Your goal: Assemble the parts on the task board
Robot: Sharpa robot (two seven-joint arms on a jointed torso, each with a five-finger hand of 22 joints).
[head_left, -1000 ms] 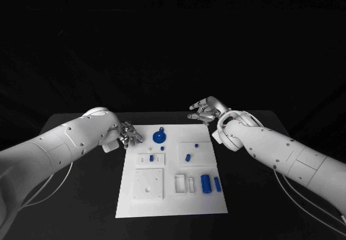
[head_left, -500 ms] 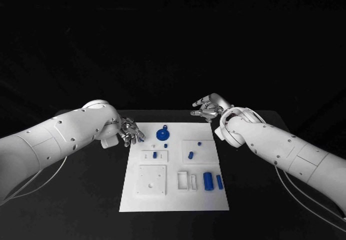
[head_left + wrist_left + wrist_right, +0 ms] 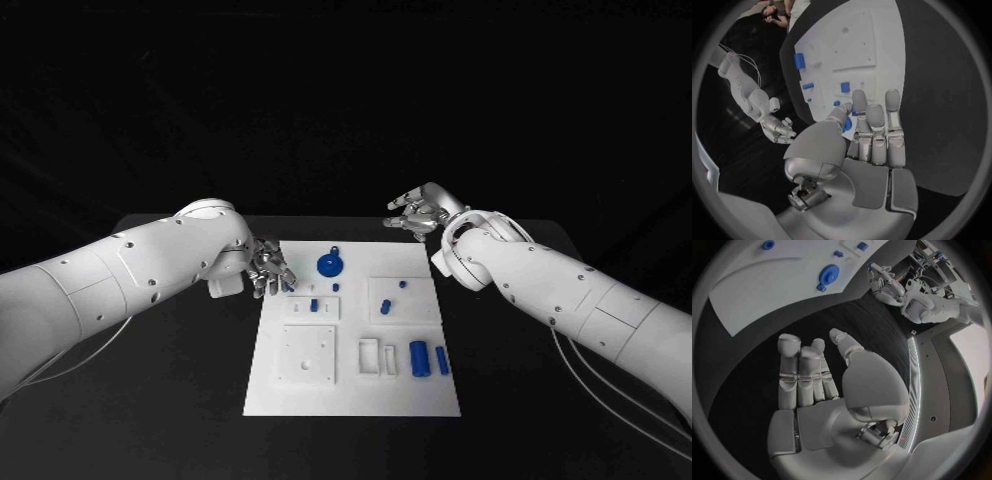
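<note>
Head view: the task board (image 3: 353, 395) sits mid-worktop, and our left robot hand (image 3: 268, 268), partly open, hovers at its far-left corner. We'd come up slowly near the round blue part (image 3: 330, 265) beside it.

Task board (image 3: 353, 390) in mid-bench (image 3: 173, 400), between both hands.
At far edge, round part (image 3: 330, 265); at near right, two upright parts (image 3: 420, 358) side by side. Left hand (image 3: 265, 268) just beside far left corner; right hand (image 3: 418, 214) behind far right corner, apart from board.
</note>
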